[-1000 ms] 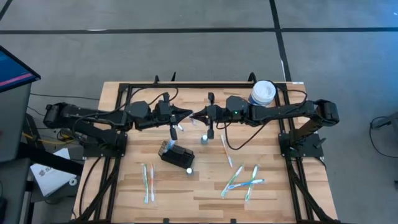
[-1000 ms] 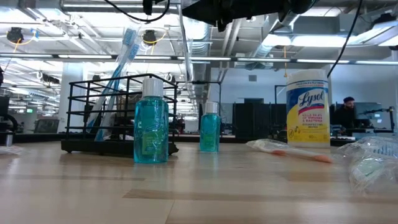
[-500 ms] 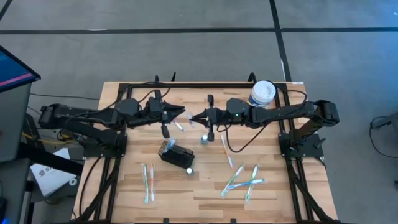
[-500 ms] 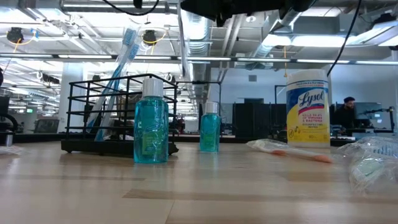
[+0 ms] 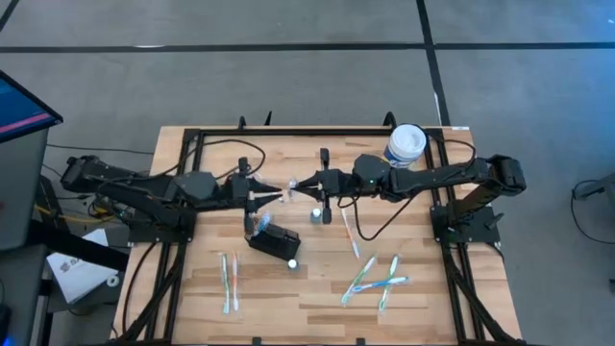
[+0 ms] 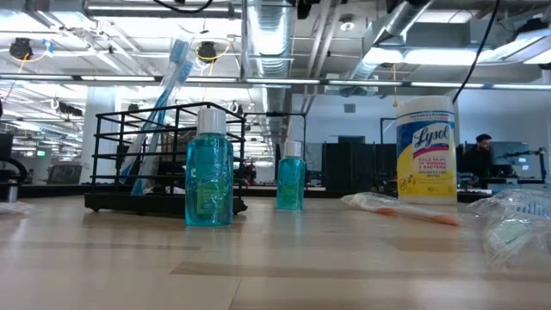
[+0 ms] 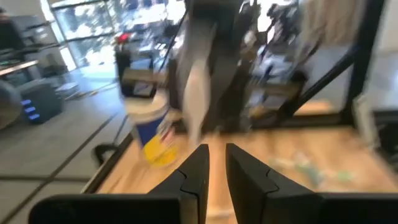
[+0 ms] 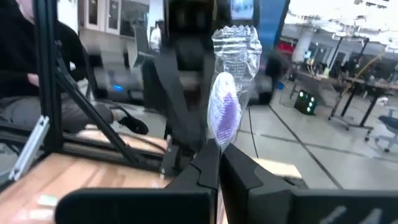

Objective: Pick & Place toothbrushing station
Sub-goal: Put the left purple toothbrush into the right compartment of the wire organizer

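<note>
Your clearest path is the bare near-middle stretch of the light wooden slatted table (image 5: 163, 288). The black wire-frame station (image 5: 273, 240), a small blue liquid bottle (image 5: 315, 215) and scattered plastic-wrapped toothbrushes (image 5: 375, 281) crowd the centre and both near sides. A yellow white-lidded wipes canister (image 5: 405, 144) blocks the far-right corner.

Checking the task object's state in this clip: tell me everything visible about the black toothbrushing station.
The toothbrushing station is a low black wire-frame rack, open-sided, on a dark base. It stands upright on the wooden table, left of centre, turned at an angle to the edges. Blue toothbrushes lean out of its top. A blue bottle stands at one corner; contact unclear. Neither the left claw nor the right claw, which grips a wrapped toothbrush, touches it.
</note>
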